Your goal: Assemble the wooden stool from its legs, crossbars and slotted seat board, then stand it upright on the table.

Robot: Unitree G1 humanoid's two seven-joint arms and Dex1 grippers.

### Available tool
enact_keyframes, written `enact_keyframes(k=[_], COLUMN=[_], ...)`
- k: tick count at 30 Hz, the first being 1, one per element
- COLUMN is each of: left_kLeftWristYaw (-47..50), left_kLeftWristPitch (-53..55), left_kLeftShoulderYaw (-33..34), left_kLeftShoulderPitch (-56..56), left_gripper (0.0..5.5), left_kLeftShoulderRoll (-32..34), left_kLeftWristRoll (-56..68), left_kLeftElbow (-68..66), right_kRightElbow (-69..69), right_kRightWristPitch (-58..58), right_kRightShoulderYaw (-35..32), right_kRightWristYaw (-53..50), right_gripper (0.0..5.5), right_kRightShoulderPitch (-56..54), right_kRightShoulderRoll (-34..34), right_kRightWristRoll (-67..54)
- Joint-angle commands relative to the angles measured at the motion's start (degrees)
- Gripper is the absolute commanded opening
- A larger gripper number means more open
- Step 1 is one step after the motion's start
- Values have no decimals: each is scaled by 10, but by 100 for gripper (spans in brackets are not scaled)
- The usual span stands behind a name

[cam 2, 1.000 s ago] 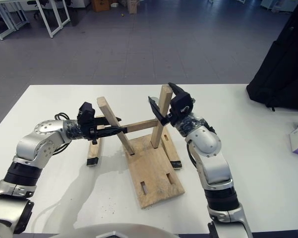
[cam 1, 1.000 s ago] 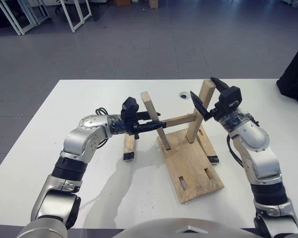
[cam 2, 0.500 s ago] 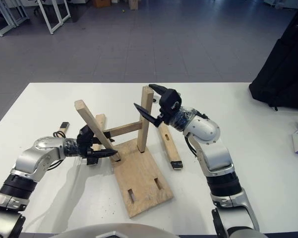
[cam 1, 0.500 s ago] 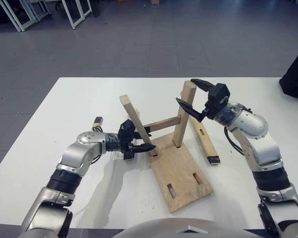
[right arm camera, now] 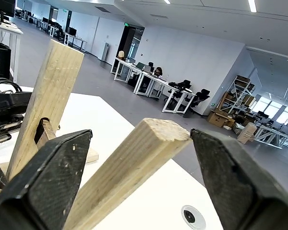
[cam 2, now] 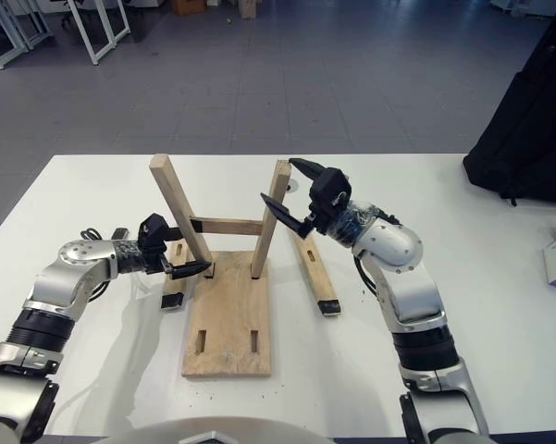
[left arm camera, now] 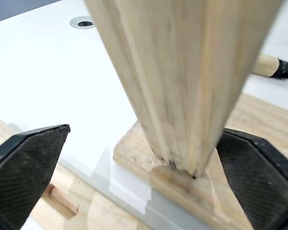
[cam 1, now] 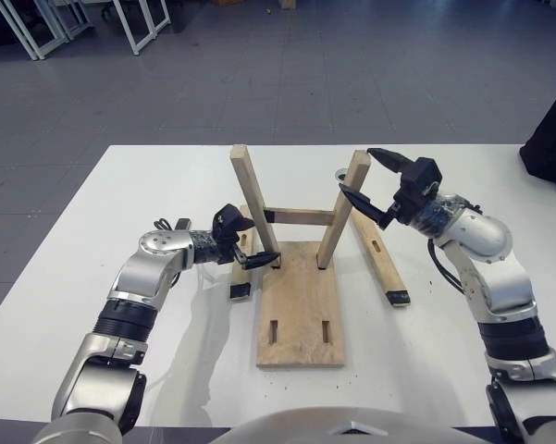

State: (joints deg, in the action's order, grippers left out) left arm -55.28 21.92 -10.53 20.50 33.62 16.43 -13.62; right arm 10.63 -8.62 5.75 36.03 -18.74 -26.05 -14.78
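The slotted seat board [cam 1: 301, 310] lies flat on the white table [cam 1: 120, 185]. Two legs stand in its far end, the left leg [cam 1: 253, 205] and the right leg [cam 1: 343, 207], joined by a crossbar [cam 1: 301, 216]. My left gripper [cam 1: 252, 260] is open low down, its fingers [left arm camera: 26, 163] straddling the base of the left leg [left arm camera: 182, 72] where it meets the board [left arm camera: 148, 165]. My right gripper [cam 1: 374, 183] is open around the top of the right leg [right arm camera: 134, 165], one finger [right arm camera: 43, 187] on each side.
Two loose legs with black tips lie on the table, one [cam 1: 240, 273] left of the board and one [cam 1: 384, 268] right of it. A cable hole [cam 1: 342, 174] sits behind the stool. A black bag [cam 1: 550, 139] is past the table's right edge.
The board has swung round to lie lengthwise toward me and the legs now stand more upright. My left gripper went from the crossbar down to the left leg's base. The camera shifted early on.
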Motion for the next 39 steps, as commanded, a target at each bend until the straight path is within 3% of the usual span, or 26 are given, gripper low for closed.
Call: enact_keyframes(k=[1, 7, 13, 17, 20, 26, 33, 39], left_kLeftWristYaw=[-2, -3, -19, 88, 169, 169, 132, 120], left_kLeftWristPitch=[-11, -23, 32, 48, 70, 88, 177, 174], left_kLeftShoulderYaw=[6, 59, 203, 254, 230, 175, 76, 42], left_kLeftShoulderPitch=[-6, -22, -29, 69, 147, 190, 92, 21], left_gripper=[546, 546, 546, 546, 546, 546, 546, 546], left_kLeftShoulderRoll=[-5, -2, -9, -40, -75, -102, -103, -100], left_kLeftWristRoll=[-10, 21, 231, 278, 264, 236, 199, 180], left_kLeftElbow=[0, 49, 229, 218, 197, 147, 89, 103], right_kRightElbow=[-9, 17, 39, 22, 6, -18, -48, -45], right_kRightWristPitch=[-8, -24, -52, -51, -43, -23, -79, -119], right_kRightShoulderYaw=[-14, -39, -57, -56, -41, -22, 64, 81], right_kRightWristYaw=[4, 0, -3, -12, -15, -16, 43, 51], right_gripper=[377, 377, 377, 377, 377, 377, 377, 377], right_kRightShoulderPitch=[10, -24, -65, -95, -117, -140, -72, -38], right_kRightShoulderRoll=[-16, -15, -10, 0, 16, 36, 5, -12], right_kRightWristRoll=[11, -4, -30, -29, -20, 0, 38, 45])
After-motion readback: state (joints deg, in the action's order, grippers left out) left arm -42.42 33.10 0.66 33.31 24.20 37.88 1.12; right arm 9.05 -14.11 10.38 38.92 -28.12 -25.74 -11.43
